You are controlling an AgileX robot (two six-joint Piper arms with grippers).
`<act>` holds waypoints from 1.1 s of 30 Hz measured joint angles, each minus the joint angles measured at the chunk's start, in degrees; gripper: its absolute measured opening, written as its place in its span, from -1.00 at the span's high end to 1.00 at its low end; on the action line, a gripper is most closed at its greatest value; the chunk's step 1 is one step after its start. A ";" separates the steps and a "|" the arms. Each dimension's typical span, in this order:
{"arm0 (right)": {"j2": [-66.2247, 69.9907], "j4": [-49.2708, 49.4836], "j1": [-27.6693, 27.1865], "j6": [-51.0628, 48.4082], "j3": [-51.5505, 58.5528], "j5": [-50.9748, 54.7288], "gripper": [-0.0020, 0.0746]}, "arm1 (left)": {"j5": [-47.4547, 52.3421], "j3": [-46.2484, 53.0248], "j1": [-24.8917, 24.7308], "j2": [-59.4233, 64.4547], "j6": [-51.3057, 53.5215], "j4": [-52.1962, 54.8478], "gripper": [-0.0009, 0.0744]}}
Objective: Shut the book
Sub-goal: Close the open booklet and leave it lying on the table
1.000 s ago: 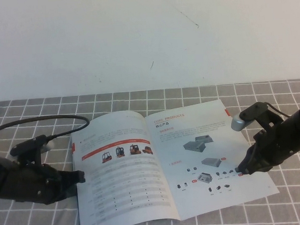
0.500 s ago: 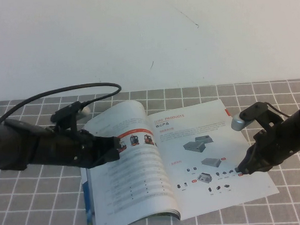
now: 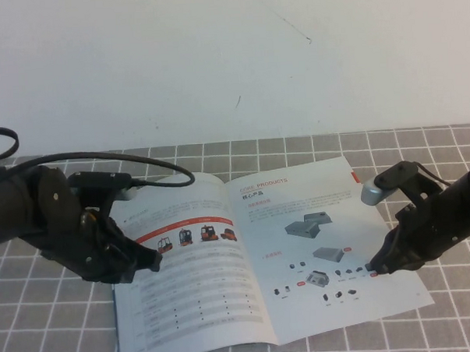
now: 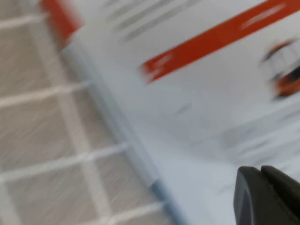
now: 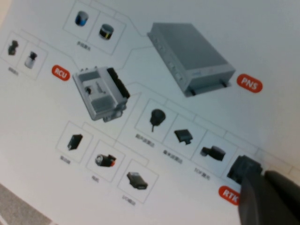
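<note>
While my right gripper point(image 3: 372, 270), closed and empty, presses the right page point(image 3: 314, 196) and my left gripper point(image 3: 151, 261), also closed on nothing, sits at the left page's point(image 3: 194, 302) outer edge, the book point(image 3: 250, 245) lies open on the checked cloth point(image 3: 54, 328).

Book point(image 3: 225, 301) (tabletop point(image 3: 63, 339)) — left gripper point(image 3: 149, 261) left, right gripper point(image 3: 373, 270) right
</note>
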 joint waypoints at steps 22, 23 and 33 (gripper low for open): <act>0.30 0.53 0.00 1.00 -0.05 2.55 0.95 | 5.28 -0.63 0.00 6.49 -18.40 20.45 0.99; 0.30 0.53 0.00 1.00 -0.05 2.55 0.95 | 5.41 -0.77 0.00 6.65 -18.72 20.30 0.99; 0.66 0.53 0.00 1.00 -0.13 2.79 0.95 | 2.55 -1.01 -1.09 7.50 -0.05 -8.97 0.98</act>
